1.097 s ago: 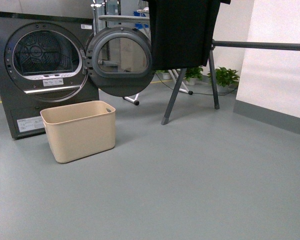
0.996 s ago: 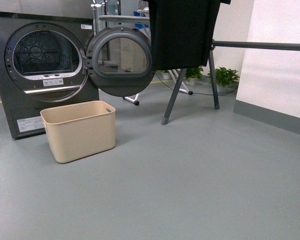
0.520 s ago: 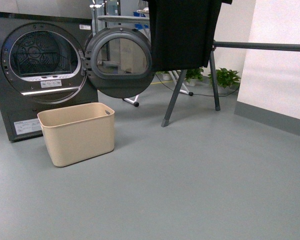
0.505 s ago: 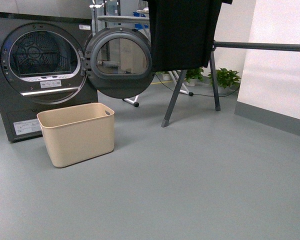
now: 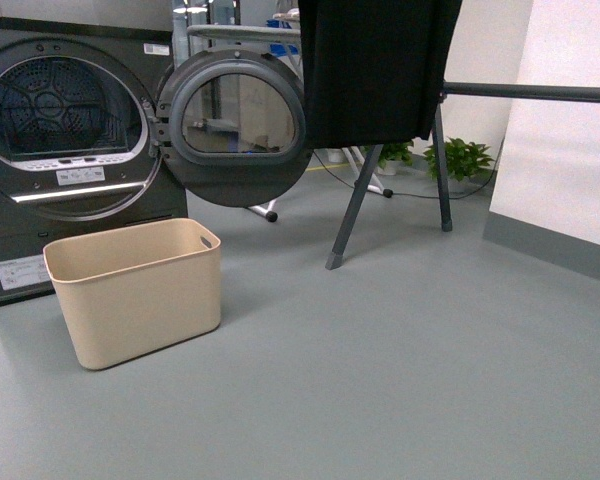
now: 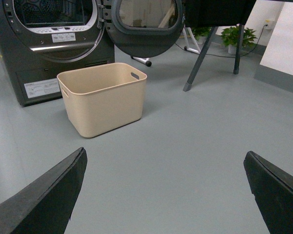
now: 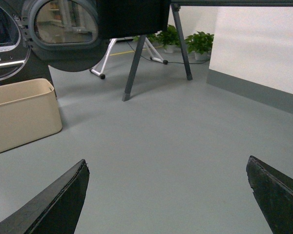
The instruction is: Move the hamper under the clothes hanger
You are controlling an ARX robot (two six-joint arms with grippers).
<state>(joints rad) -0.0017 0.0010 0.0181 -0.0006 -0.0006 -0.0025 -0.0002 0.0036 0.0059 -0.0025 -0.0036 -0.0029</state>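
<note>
Two empty grippers, jaws wide: left gripper (image 6: 164, 161), right gripper (image 7: 167, 168). Hamper (image 5: 135, 290) sits by dryer (image 5: 80, 232), well apart from clothes hanger (image 5: 540, 92). Risk: smooth tapered walls slip; rim-only grip tips it.

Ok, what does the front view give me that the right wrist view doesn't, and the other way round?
Only the front view: the full drum opening and the whole hamper, slot handle included; no arm shows there. Only the right wrist view: the right gripper, open, its fingers spread wide and holding nothing; the hamper is cut off by the frame edge. Both: the hamper, the open dryer door, the clothes hanger with a black garment on its bar, and the potted plants. The hamper is not yet under the hanger.
</note>
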